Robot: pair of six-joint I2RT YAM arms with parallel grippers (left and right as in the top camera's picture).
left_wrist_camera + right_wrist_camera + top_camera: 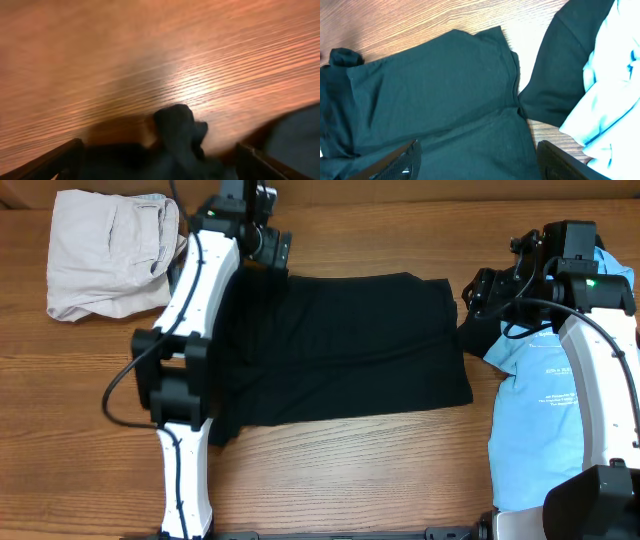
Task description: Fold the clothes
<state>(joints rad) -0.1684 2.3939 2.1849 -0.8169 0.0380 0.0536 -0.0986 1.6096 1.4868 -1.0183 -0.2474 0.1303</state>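
The black shirt (340,350) lies spread flat on the middle of the table. My left gripper (270,248) is at its far left corner. In the blurred left wrist view its fingers (157,150) are wide apart, with a bunched bit of black cloth (177,130) between them. My right gripper (478,290) hovers open over the shirt's right end. The right wrist view shows the open fingers (477,150) above the black cloth (435,95) and a sleeve (560,75). A light-blue T-shirt (545,400) lies at the right and also shows in the right wrist view (610,100). Beige trousers (110,255) lie crumpled at the far left.
The wooden table (330,470) shows bare along the front and between the trousers and the black shirt. My left arm (180,380) stretches over the shirt's left edge. My right arm (600,380) lies over the blue T-shirt.
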